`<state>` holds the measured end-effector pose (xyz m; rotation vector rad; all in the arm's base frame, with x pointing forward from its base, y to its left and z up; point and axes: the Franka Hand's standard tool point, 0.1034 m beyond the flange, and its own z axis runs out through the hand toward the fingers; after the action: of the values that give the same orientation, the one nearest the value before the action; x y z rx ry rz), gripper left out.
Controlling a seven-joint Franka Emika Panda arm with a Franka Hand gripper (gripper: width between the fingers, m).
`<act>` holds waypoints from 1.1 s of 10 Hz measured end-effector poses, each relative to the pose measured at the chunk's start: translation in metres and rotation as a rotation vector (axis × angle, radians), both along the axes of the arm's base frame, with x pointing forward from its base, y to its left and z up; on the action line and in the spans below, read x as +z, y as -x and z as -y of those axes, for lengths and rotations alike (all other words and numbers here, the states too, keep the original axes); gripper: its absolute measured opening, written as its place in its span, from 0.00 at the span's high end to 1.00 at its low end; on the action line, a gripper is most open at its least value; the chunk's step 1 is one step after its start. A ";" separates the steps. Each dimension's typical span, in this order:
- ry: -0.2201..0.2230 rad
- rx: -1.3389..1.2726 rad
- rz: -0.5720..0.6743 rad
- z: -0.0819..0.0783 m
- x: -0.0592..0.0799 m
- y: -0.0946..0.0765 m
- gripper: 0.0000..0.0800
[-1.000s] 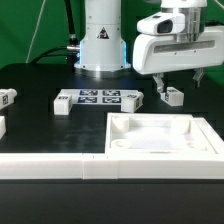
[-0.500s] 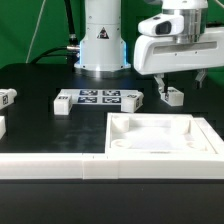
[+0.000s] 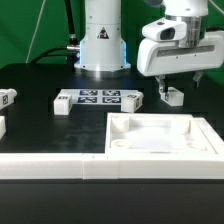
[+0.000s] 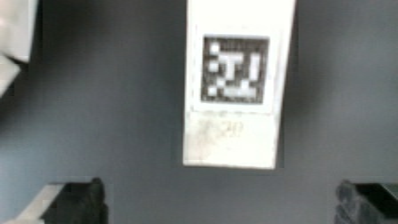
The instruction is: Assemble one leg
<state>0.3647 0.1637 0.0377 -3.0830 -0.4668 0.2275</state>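
The big white tray (image 3: pixel 160 119) sits rim up at the front of the black desk (image 3: pixel 40 130). It plays no part in this step, and I need only stay off its far rim. Behind it lies the marker board (image 3: pixel 95 98), with a loose white block (image 3: pixel 63 105) just beside it on the exterior view's left and another (image 3: pixel 137 98) on its right.

A little past that second block, toward the exterior view's right, the leg (image 3: pixel 173 96) lies flat on the desk, apart from the board and the tray. My jaws hang over it, spread wide and holding nothing.

In the wrist view the leg (image 4: pixel 235 85) shows its marker face. It runs lengthwise between the lines of my two fingertips (image 4: pixel 71 205), with dark desk on both sides.

I judge this to be the reach for the grasp. To do it well I should:
- come straight down
- keep the leg's long sides square to the pads
- centre it so both pads touch together
- close only when the tips are low beside it, so it neither twists nor skids
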 end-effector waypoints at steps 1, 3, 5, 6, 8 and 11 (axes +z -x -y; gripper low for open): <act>0.038 0.004 -0.106 0.001 0.001 0.005 0.19; 0.090 0.011 -0.263 -0.002 0.000 0.004 0.19; 0.141 0.015 -0.421 0.001 -0.005 0.014 0.19; 0.171 0.013 -0.519 0.004 -0.008 0.016 0.19; 0.226 0.018 -0.699 0.007 -0.015 0.025 0.19; 0.255 0.020 -0.805 0.006 -0.030 0.027 0.19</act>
<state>0.3382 0.1579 0.0074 -2.8393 -0.4371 1.5338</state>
